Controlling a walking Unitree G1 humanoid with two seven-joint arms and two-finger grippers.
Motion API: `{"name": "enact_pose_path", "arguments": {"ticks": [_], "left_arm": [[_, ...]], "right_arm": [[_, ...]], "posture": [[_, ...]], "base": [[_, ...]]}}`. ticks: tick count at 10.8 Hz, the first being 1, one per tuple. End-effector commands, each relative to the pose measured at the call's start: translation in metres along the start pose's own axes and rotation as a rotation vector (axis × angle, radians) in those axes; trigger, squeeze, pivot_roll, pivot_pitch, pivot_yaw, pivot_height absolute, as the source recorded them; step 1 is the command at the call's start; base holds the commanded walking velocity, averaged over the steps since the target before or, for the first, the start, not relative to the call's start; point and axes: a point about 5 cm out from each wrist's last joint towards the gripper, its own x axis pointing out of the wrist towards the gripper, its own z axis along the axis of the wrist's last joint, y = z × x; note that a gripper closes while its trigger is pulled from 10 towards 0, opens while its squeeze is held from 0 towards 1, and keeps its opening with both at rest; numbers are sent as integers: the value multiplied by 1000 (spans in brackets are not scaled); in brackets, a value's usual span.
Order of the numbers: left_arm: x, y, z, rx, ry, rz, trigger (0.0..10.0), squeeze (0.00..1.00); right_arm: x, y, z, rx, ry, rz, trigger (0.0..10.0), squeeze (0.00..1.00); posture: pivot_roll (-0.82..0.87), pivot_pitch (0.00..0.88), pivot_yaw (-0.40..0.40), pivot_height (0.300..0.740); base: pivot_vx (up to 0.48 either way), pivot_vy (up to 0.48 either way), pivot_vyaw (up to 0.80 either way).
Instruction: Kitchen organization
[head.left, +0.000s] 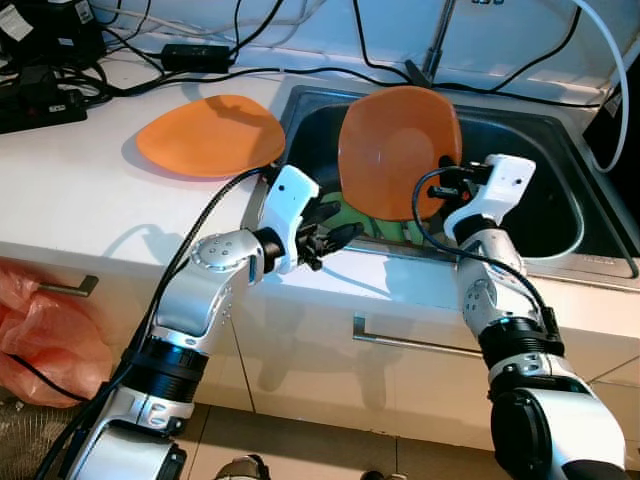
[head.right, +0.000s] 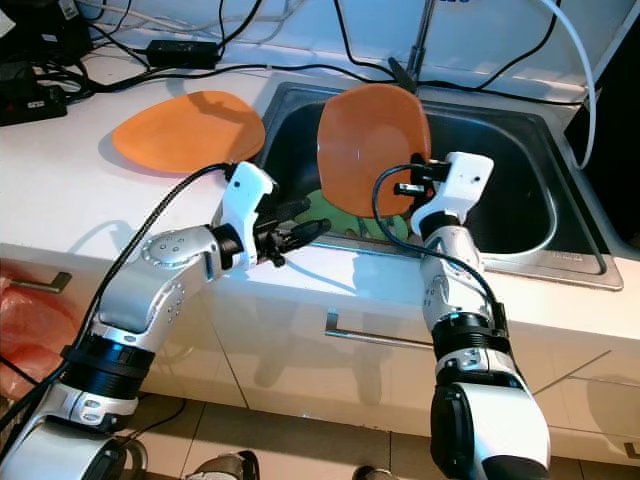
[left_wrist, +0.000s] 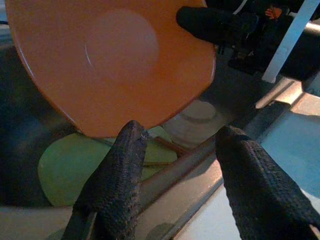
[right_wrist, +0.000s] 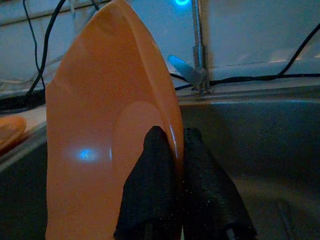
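The right gripper (head.left: 443, 185) pinches the rim of an orange plate (head.left: 395, 150), holding it nearly upright over the sink (head.left: 560, 180). At the plate's 8 o'clock, the left gripper (head.left: 335, 232) hovers with fingers spread, empty. A second orange plate (head.left: 210, 135) lies on the counter (head.left: 70, 190), at the sink's 9 o'clock.

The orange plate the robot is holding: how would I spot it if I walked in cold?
Look at the steel sink set in the white counter. A plate stands on edge above it, pinched at its rim by the right gripper. A second orange plate lies flat on the counter.
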Motion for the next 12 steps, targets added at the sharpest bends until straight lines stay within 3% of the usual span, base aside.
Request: {"name": "enact_pose_path", "arguments": {"ticks": [1, 2, 3, 4, 5, 7, 8, 9, 10, 11, 12], "left_arm": [[-2, -2, 0, 5, 3, -1, 10000, 0], [-2, -3, -1, 7, 11, -5, 10000, 0], [-2, -4, -1, 8, 12, -13, 10000, 0], [-2, -5, -1, 9, 13, -20, 10000, 0], [-2, -6, -1, 9, 14, -24, 10000, 0], [-2, -6, -1, 7, 14, -22, 10000, 0], [-3, -5, -2, 6, 15, -18, 10000, 0], [-3, -5, -3, 5, 16, -17, 10000, 0], [-3, -5, -3, 5, 17, -17, 10000, 0], [-4, -6, -3, 6, 16, -18, 10000, 0], [-4, -6, -2, 7, 17, -17, 10000, 0]], "right_arm": [[3, -2, 9, -20, -42, -3, 10000, 0], [3, -1, 8, -17, -42, 0, 10000, 0], [3, 0, 7, -18, -40, 8, 10000, 110], [2, 1, 6, -23, -36, 12, 10000, 455], [2, 2, 4, -25, -27, 12, 10000, 451], [1, 3, 1, -32, -10, 22, 10000, 333], [1, 6, -1, -31, -1, 38, 10000, 412], [1, 8, -4, -35, 12, 55, 10000, 918], [0, 10, -6, -40, 20, 70, 10000, 1000], [0, 14, -8, -55, 29, 96, 10000, 651], [-1, 15, -9, -59, 34, 100, 10000, 0]], "posture": [[59, 76, -48, 740], [60, 75, -46, 740], [60, 72, -44, 740], [58, 70, -42, 740], [60, 69, -43, 740], [62, 63, -44, 740], [63, 62, -45, 740], [64, 59, -46, 740], [65, 59, -46, 740], [66, 61, -48, 740], [66, 62, -48, 740]], "base": [[0, 0, 0], [0, 0, 0], [0, 0, 0], [0, 0, 0], [0, 0, 0], [0, 0, 0], [0, 0, 0], [0, 0, 0], [0, 0, 0], [0, 0, 0], [0, 0, 0]]}}
